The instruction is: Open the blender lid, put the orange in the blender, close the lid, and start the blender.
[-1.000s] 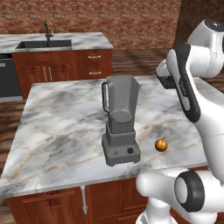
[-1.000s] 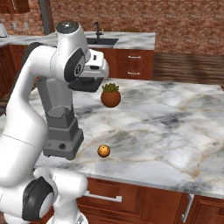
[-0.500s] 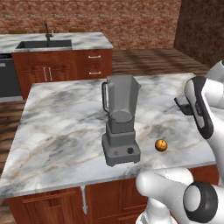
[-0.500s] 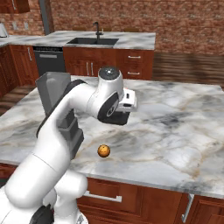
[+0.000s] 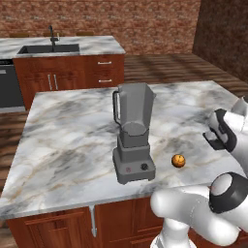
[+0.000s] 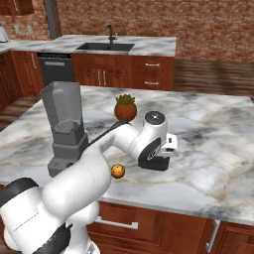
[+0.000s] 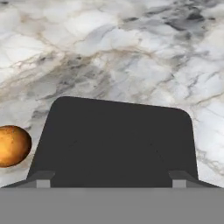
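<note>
A simulated kitchen with red brick walls and reddish wooden cabinets is shown, and at its middle a grey-veined white marble island counter [image 5: 72, 140] is seen. The two-finger gripper [image 7: 112, 183] is held low over the right part of this counter, and the dark charcoal squarish blender lid with rounded corners [image 7: 114, 142] is clamped between its fingertips [image 7: 43, 178], one tip at each lower corner of the lid in the hand view. In the right base view the lid [image 6: 155, 162] is seen under the white wrist, close above the marble; whether it touches the surface cannot be told. In the left base view the lid [image 5: 212, 140] is glimpsed as a dark edge at the hand, near the counter's right side.

Just beside the lid, the small round orange fruit [image 7: 13, 145] is lying on the marble, apart from it. In the base views the orange [image 5: 178, 161] is seen between the gripper and the blender, near the counter's front edge.

Further off, the tall grey blender with a translucent jar, side handle and boxy dark base [image 5: 132, 133] is standing upright, its jar top uncovered. A small potted plant in a brown pot [image 6: 125, 107] is placed behind the arm. A sink with a black tap [image 5: 49, 46] is set in the far counter.
</note>
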